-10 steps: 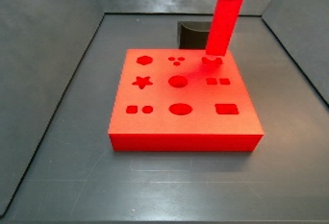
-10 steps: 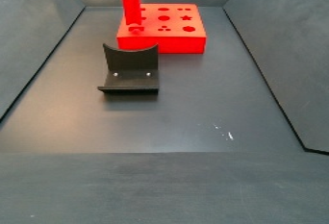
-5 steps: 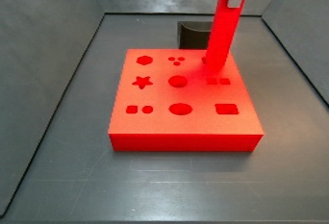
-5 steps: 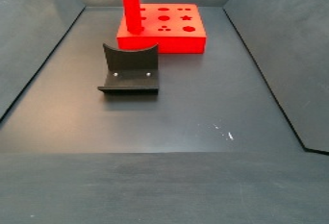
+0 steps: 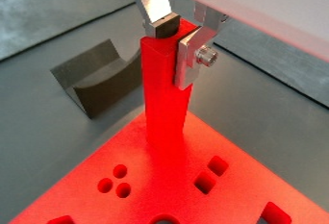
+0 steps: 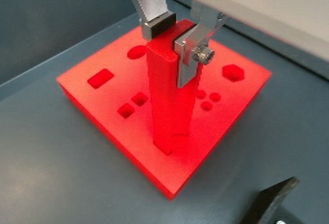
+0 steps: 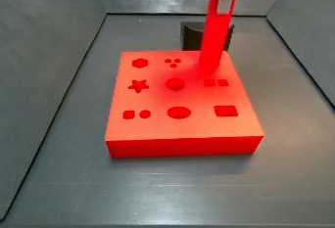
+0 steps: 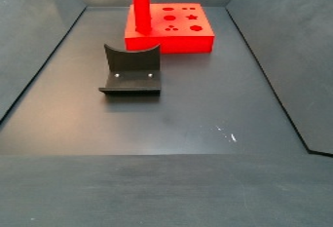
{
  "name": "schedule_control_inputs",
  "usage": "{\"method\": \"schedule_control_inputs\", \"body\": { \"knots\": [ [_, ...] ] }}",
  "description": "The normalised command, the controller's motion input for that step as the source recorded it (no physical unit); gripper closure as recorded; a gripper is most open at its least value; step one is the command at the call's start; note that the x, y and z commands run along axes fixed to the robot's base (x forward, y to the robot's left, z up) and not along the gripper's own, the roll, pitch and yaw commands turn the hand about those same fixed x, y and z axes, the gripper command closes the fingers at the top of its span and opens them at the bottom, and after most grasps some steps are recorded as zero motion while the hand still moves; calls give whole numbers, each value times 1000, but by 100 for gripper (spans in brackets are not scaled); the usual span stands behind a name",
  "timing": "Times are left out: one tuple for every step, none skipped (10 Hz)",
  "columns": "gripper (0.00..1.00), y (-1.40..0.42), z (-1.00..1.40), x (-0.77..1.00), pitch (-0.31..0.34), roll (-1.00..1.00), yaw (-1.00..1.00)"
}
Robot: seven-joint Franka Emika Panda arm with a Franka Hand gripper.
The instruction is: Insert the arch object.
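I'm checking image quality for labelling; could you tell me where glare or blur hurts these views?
In both wrist views the tool holding the bar is sharp, though the board glows overexposed; in a side view the bar looks washed out at the top; in a side view the floor shows dull reflections.

The board (image 7: pixel 181 114) lies flat on the worktop (image 7: pixel 66 188). The arch object (image 7: pixel 213 38) stands upright on the board, lower end at a hole near one edge (image 6: pixel 170 141). The pincer (image 5: pixel 178 37) clamps its upper end, one finger (image 5: pixel 157 18) on each side. The fixture (image 8: pixel 130 71) stands on the worktop apart from the board, behind it in a side view (image 7: pixel 194 34).
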Motion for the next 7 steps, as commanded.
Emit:
{"method": "schedule_control_inputs", "body": {
  "knots": [
    [100, 0, -669, 129, -269, -26, 0],
    [100, 0, -703, 137, -253, -11, 0],
    [100, 0, -723, 157, -220, 0, -11],
    [100, 0, -649, 223, -179, 13, -80],
    [100, -11, -483, 117, -101, 57, -289],
    [100, 0, -191, 20, -17, 0, -160],
    [100, 0, 0, 0, 0, 0, 0]
  ]
}}
